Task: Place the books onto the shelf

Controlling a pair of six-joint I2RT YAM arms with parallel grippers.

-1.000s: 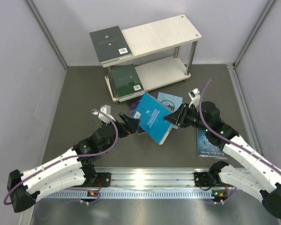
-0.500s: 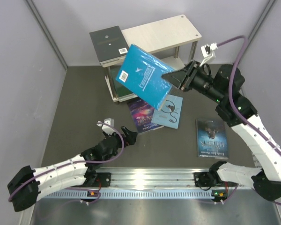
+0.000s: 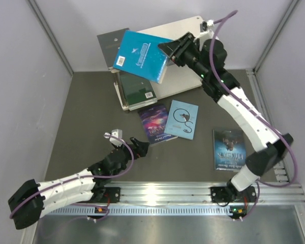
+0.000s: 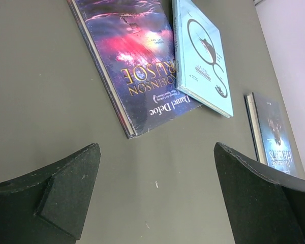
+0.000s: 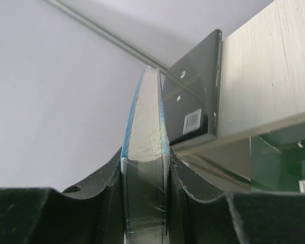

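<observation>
Bright blue book (image 3: pixel 141 56): clamped by one edge in my right claw (image 3: pixel 168 50) and held tilted above the shelf (image 3: pixel 183 33), partly over the black book (image 3: pixel 109 43) on the top board; not yet set down. Step in hand: placement. The next move, I judge, calls for lowering it onto the black book before releasing. My left claw (image 3: pixel 138 146) stands wide and empty over the desk (image 3: pixel 81 112), near the starry book (image 3: pixel 155 123). The light blue book (image 3: pixel 183 118) lies just beside that one.

Blue book (image 5: pixel 145 168) between claw (image 5: pixel 144 203) fingers (image 5: pixel 104 203).
</observation>
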